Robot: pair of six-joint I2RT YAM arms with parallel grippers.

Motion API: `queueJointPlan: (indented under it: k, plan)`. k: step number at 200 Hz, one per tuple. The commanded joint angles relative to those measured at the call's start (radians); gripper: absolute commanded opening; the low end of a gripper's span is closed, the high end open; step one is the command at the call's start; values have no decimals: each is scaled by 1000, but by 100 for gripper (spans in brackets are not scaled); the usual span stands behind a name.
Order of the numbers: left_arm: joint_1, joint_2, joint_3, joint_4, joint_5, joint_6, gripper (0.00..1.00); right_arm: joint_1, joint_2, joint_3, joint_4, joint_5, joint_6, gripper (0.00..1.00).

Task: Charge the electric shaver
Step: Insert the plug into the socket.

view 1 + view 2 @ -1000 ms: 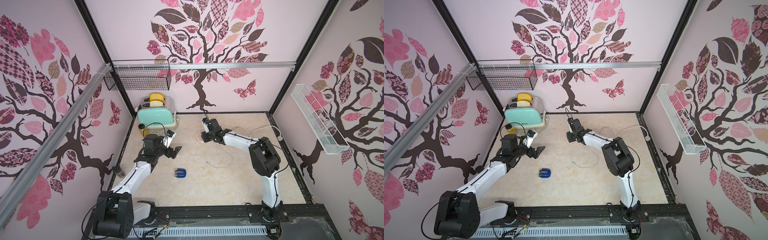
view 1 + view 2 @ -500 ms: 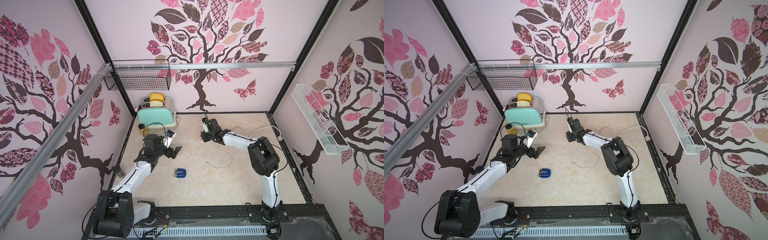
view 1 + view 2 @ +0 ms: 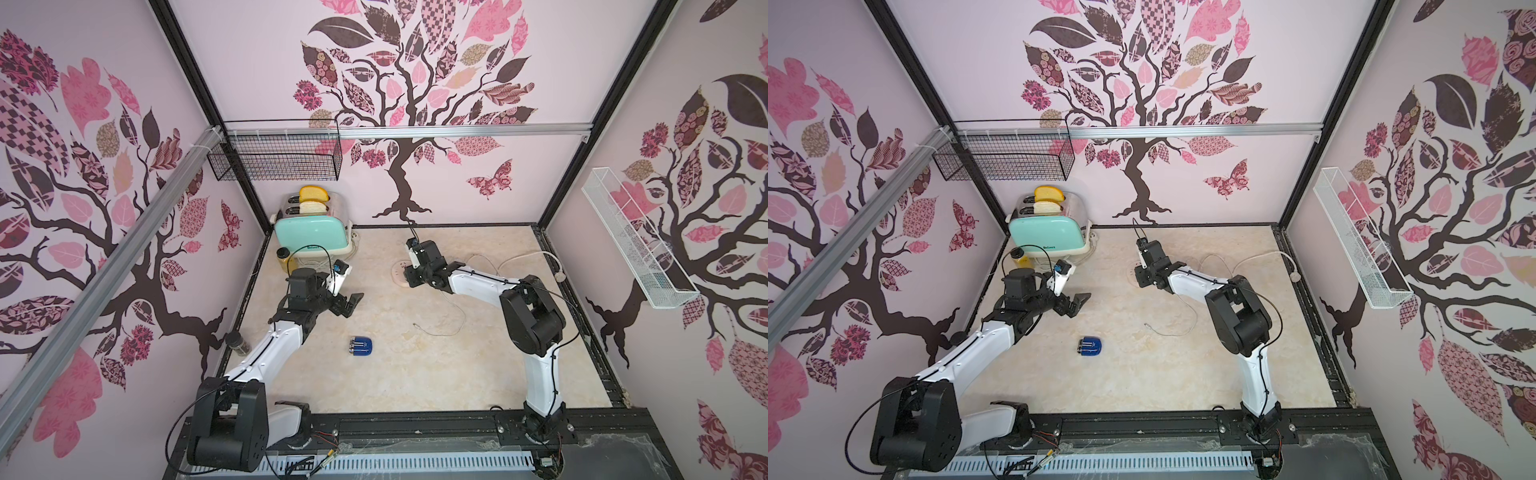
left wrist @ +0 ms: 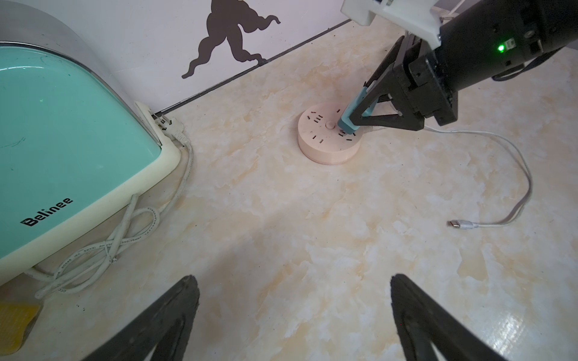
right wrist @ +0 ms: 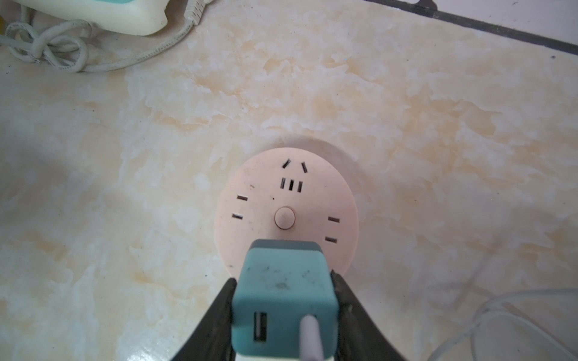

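The electric shaver (image 3: 360, 346) (image 3: 1090, 346), dark blue with a silver head, lies alone on the marble floor between the arms. My left gripper (image 3: 351, 304) (image 4: 294, 281) hovers open and empty behind it, toward the toaster. My right gripper (image 3: 409, 274) (image 5: 284, 278) is shut on the mint-green plug adapter (image 5: 281, 281) (image 4: 353, 112). The adapter is tilted, with its lower end against the top of the round pink socket disc (image 5: 281, 193) (image 4: 325, 140). A white cable (image 4: 528, 181) runs from the adapter, and its free connector (image 4: 459, 224) lies on the floor.
A mint toaster (image 3: 311, 235) with bread stands at the back left, its cord (image 4: 125, 231) coiled in front. A yellow jar (image 3: 286, 257) and a dark jar (image 3: 237, 340) stand along the left wall. A black wire basket (image 3: 274, 158) and a white rack (image 3: 636, 245) hang on the walls.
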Motion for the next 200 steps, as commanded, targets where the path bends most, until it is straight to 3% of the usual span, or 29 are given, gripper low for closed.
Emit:
queueJointPlan:
  k: [1, 85, 200]
  plan:
    - [5, 6, 0, 12, 16, -7, 98, -9, -6, 4, -63, 12, 0, 0]
    - [5, 13, 4, 9, 16, -3, 98, -10, 35, 54, -93, -92, -12, 0]
    - [5, 24, 13, 6, 24, -2, 98, -7, 99, 148, -231, -98, -28, 0]
